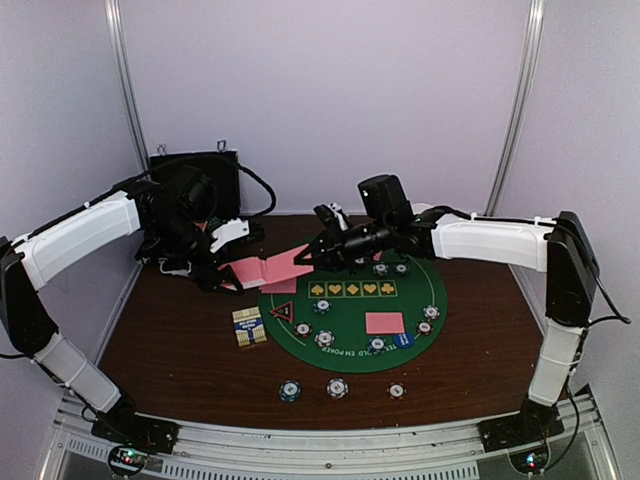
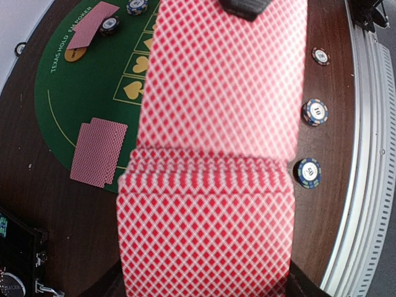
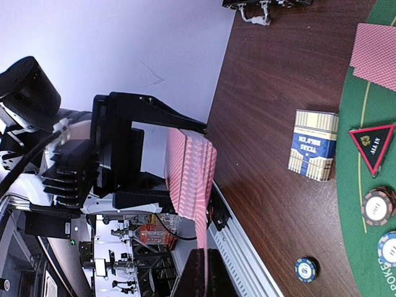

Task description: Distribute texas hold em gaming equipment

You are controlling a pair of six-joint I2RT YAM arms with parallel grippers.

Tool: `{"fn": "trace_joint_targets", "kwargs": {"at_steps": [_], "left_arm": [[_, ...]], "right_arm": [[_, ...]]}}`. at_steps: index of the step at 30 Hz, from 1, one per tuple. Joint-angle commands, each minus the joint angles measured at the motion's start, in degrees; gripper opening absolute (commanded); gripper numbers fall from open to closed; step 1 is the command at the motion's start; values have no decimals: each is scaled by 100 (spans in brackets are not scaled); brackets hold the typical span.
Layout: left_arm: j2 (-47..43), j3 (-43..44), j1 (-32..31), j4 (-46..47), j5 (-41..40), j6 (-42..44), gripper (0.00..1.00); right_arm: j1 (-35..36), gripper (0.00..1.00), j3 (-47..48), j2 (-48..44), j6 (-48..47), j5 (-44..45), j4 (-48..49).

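While the deck of pink-backed cards (image 2: 204, 235) is held above the tabletop (image 1: 180, 350), just off the far left rim of the green felt mat (image 1: 345, 328), its top card (image 2: 223, 80) is slid partway off, back upward. The card's long axis is kept in line with the deck's. Its free short end is pointed toward the mat's far left edge, where it is pinched by the right hand (image 1: 306, 256), whose fingers are pressed together on it. The deck itself is clamped by the left hand (image 3: 207, 168).

A deal is judged to be in hand, with one card taken from the top. Next, the card would need to be drawn clear along its long axis and kept flat, with the card beneath left behind. It would then be carried over the mat to a place without cards and released face down.
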Motion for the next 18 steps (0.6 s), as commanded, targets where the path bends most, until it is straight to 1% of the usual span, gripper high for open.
{"fn": "trace_joint_targets", "kwargs": {"at_steps": [1, 3, 9, 15, 18], "left_arm": [[-160, -9, 40, 82, 42, 41, 0], [-160, -9, 40, 86, 27, 42, 0], [-151, 41, 40, 81, 65, 41, 0], [-146, 70, 40, 77, 117, 25, 0], [-152, 81, 40, 78, 123, 17, 0]], "right_arm": [[-248, 0, -457, -486, -178, -76, -139], [-379, 0, -693, -656, -287, -65, -201], [-963, 0, -1645, -990, -991, 126, -824], [-1250, 0, -2245, -797, -1863, 853, -1587], [-1314, 0, -2386, -674, -2068, 1124, -1660]]}}
